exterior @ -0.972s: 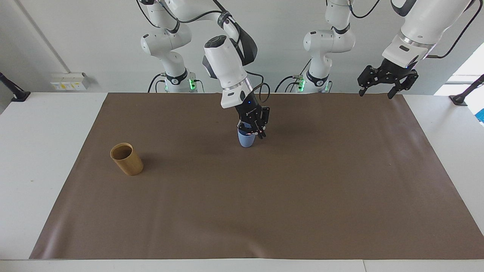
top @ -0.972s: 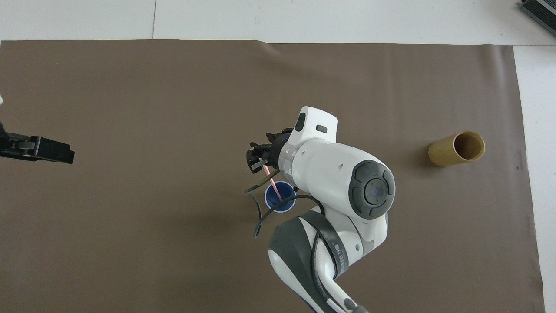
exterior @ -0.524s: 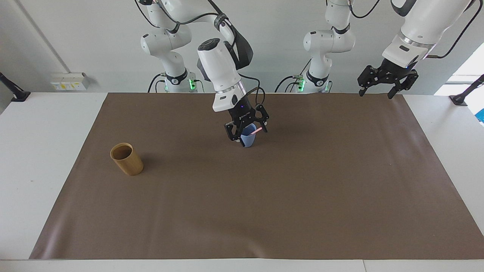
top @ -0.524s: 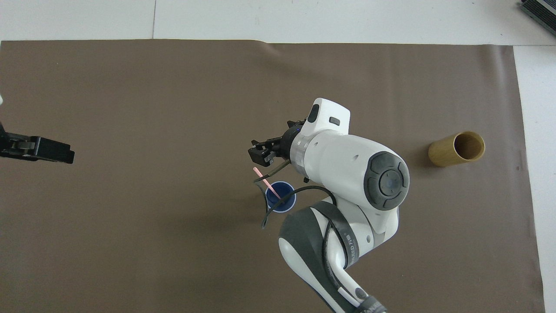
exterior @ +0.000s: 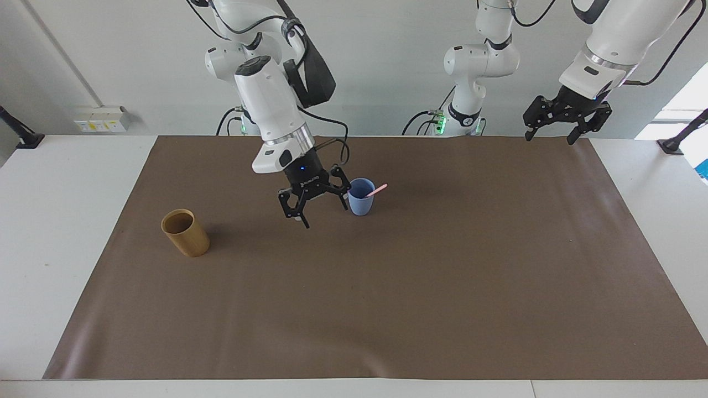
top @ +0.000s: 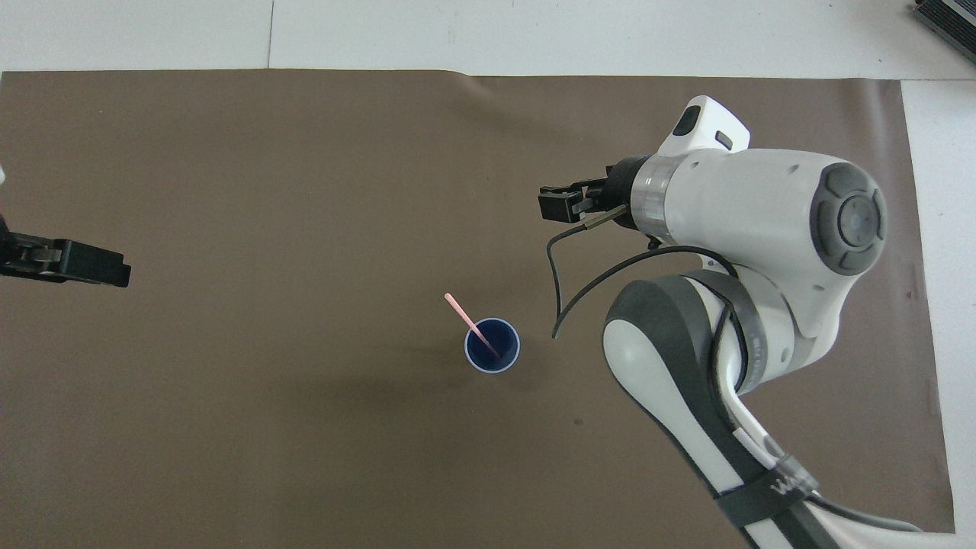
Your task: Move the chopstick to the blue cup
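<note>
A small light-blue matte cup point(exterior: 361, 203), handleless and tapering toward its base, stands upright on the brown mat point(exterior: 387, 309) that covers the middle of the white counter point(exterior: 61, 221), roughly midway between the two arms' ends and in the half of the mat nearer the robots. One thin pale-pink chopstick point(exterior: 376, 191) sits in it, its lower end down inside the cup and its upper end leaning out over the rim, tilted toward the left arm's end of the counter; in the overhead view the same stick point(top: 469, 320) slants up out of the dark-blue inside of the cup point(top: 492, 345). The right claw point(exterior: 314, 206) hangs in the air over the bare mat just beside the cup, on the side toward the right arm's end; its fingers are spread wide apart, they hold nothing, and they do not touch the cup or the stick. The left claw point(exterior: 553, 134) waits raised over the middle of the mat's edge at the left arm's end, its fingers likewise spread and empty. A tan, wooden-looking cylindrical cup point(exterior: 185, 232) stands well apart from the blue one, toward the right arm's end of the mat, and looks empty from above point(top: 803, 261).
</note>
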`<state>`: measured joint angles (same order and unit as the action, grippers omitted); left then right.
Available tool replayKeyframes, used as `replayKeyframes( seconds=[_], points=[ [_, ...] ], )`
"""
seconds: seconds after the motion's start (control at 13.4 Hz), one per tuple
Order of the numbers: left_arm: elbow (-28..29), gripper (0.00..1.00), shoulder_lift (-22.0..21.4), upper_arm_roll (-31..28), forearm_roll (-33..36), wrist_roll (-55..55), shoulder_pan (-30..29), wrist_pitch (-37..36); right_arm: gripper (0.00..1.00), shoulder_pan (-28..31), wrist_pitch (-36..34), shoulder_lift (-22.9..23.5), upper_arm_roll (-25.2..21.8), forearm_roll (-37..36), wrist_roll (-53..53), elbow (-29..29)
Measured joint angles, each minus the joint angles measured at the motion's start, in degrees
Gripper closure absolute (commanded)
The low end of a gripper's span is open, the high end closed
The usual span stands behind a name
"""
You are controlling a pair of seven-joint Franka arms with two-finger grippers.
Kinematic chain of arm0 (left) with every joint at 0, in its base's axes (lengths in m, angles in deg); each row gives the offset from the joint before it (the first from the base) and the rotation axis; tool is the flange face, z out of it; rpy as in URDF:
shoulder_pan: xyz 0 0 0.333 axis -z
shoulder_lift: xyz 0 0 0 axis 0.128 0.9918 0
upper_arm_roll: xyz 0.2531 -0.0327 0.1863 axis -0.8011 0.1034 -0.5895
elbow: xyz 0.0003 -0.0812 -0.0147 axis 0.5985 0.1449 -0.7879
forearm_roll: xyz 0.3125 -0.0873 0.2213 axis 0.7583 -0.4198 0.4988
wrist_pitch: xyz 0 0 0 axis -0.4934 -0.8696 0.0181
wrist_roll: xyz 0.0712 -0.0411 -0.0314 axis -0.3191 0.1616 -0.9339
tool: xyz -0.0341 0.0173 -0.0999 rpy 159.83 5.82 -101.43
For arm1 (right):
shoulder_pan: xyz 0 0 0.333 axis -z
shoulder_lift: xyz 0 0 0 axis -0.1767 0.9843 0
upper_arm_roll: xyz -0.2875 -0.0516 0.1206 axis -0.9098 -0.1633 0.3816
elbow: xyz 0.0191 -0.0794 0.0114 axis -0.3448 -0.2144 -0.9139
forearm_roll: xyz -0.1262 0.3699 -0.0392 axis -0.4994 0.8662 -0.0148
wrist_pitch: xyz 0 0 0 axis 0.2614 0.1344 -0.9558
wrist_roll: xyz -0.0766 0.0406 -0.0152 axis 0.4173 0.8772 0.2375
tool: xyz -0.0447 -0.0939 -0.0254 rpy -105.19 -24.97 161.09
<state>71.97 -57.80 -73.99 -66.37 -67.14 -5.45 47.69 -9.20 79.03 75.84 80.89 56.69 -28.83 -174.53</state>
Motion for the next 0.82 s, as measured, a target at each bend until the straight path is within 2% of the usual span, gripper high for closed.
replayKeyframes(
  seconds=[0.22, 0.45, 0.67, 0.82],
  points=[
    [0.0, 0.0, 0.0, 0.0, 0.0, 0.0, 0.0, 0.0, 0.0, 4.53, -11.49, -3.77, -0.3, -4.29, -0.43, 1.55],
    [0.0, 0.0, 0.0, 0.0, 0.0, 0.0, 0.0, 0.0, 0.0, 7.13, -23.29, -6.55, -0.37, -8.9, -8.82, 4.53],
    [0.0, 0.0, 0.0, 0.0, 0.0, 0.0, 0.0, 0.0, 0.0, 7.63, -32.97, -7.1, -0.38, -13.74, -18.6, 8.74],
    [0.0, 0.0, 0.0, 0.0, 0.0, 0.0, 0.0, 0.0, 0.0, 8.85, -38.61, -7.13, -1.08, -14.28, -20.21, 11.89]
  ],
)
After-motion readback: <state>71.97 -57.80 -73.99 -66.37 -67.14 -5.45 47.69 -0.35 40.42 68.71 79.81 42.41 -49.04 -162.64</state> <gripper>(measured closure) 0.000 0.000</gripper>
